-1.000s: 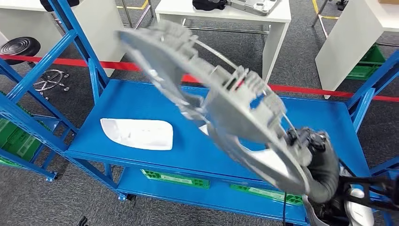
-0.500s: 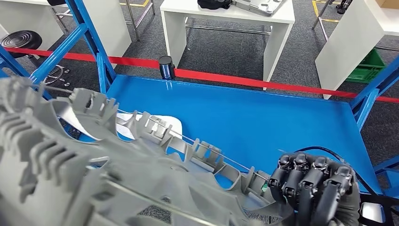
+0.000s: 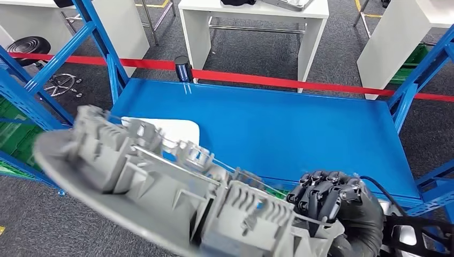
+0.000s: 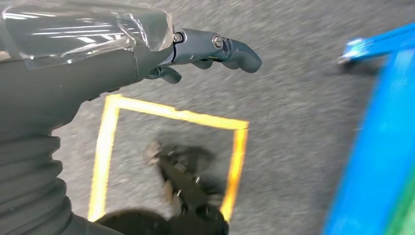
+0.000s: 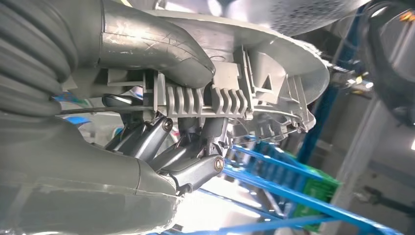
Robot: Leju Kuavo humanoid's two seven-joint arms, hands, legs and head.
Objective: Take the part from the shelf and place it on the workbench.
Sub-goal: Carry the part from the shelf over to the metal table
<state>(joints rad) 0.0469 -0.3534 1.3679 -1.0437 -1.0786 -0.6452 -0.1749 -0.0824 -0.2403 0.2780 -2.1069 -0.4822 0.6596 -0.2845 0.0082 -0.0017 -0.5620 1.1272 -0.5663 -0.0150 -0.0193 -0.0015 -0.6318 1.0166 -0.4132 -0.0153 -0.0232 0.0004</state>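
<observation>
A long grey plastic part (image 3: 160,193) with ribs and clips stretches across the lower left of the head view, lifted clear of the blue shelf (image 3: 300,128). My right hand (image 3: 334,206) grips its near end at the lower right; in the right wrist view the thumb and dark fingers (image 5: 171,147) clamp the grey part (image 5: 235,93). A white part (image 3: 160,128) lies on the shelf behind it, partly hidden. My left hand (image 4: 205,49) hangs over the floor holding nothing, its fingers loosely curled.
Blue shelf uprights (image 3: 32,80) rise at left and right (image 3: 423,69). White tables (image 3: 251,21) stand beyond a red barrier belt (image 3: 300,83). A small dark cylinder (image 3: 182,68) sits at the shelf's far edge. Yellow floor tape (image 4: 171,117) lies under the left hand.
The grey part has swung down and leftward across the view, from high over the shelf to low in front of it. My right hand keeps hold; the camera view has shifted slightly.
</observation>
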